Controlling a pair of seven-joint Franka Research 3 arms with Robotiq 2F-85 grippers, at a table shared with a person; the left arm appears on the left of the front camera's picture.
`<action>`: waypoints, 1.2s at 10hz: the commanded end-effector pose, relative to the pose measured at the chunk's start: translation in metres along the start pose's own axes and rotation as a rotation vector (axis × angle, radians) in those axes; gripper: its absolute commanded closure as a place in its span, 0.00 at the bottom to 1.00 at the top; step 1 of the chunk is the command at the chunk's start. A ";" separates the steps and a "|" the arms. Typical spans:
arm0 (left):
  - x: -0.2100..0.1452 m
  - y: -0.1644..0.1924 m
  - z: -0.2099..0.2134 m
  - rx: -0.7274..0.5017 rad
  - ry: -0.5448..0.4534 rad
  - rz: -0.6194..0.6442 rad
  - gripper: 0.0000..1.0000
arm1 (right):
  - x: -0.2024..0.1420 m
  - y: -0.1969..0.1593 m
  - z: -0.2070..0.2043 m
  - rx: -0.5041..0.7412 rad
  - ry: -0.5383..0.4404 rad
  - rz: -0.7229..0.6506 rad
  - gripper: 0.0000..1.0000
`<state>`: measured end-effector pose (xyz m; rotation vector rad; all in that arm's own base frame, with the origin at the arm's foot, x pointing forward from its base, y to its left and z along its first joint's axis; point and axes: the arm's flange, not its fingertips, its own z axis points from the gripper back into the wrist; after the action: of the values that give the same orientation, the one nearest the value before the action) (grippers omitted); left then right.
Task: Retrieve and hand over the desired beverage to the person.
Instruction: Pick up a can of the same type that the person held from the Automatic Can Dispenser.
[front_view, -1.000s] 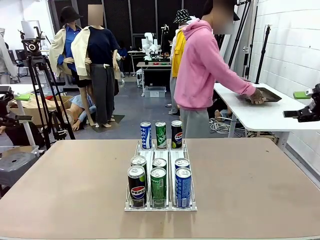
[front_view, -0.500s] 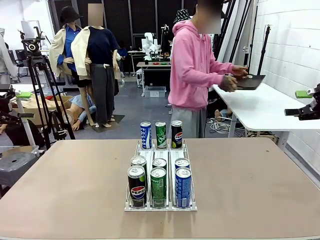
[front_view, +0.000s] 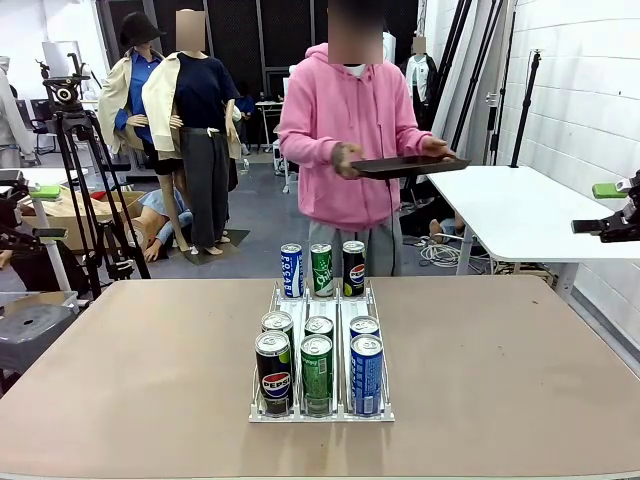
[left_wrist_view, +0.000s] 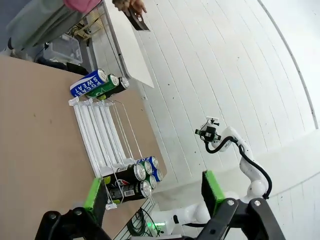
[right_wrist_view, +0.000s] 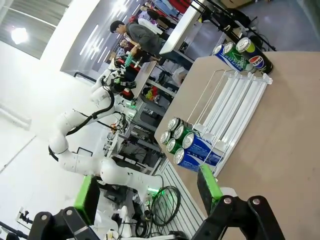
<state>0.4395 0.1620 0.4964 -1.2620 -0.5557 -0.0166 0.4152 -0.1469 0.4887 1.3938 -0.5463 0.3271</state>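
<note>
The person (front_view: 345, 130) in a pink hooded sweatshirt stands at the table's far side, facing it, holding a dark tray (front_view: 405, 165) in both hands. A clear rack (front_view: 320, 410) in the middle of the table holds cans in three lanes. At its front stand a black Pepsi can (front_view: 274, 372), a green can (front_view: 317, 373) and a blue Pocari Sweat can (front_view: 366, 373). Three more cans (front_view: 321, 270) stand at the back end. My left gripper (front_view: 40, 212) hangs open off the left side, my right gripper (front_view: 598, 208) open off the right side. Both are far from the cans, with nothing between their fingers.
A white side table (front_view: 520, 215) stands at the right behind the person. A camera tripod (front_view: 75, 150) and boxes are at the left. The brown table (front_view: 500, 370) is bare around the rack. In the left wrist view the rack (left_wrist_view: 100, 140) lies ahead of the open pads.
The person lifted the dark tray off the white side table, turned and stepped left, and now faces the table with it. Both grippers and the cans stayed put.
</note>
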 end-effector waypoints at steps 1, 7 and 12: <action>-0.003 0.000 0.001 -0.005 0.003 0.000 0.00 | -0.001 0.000 -0.002 0.014 0.001 -0.008 0.00; -0.003 0.000 0.001 -0.005 0.003 0.000 0.00 | -0.001 0.000 -0.002 0.014 0.001 -0.008 0.00; -0.003 0.000 0.001 -0.005 0.003 0.000 0.00 | -0.001 0.000 -0.002 0.014 0.001 -0.008 0.00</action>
<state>0.4396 0.1616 0.4965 -1.2608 -0.5550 -0.0172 0.4155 -0.1459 0.4888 1.3933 -0.5445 0.3287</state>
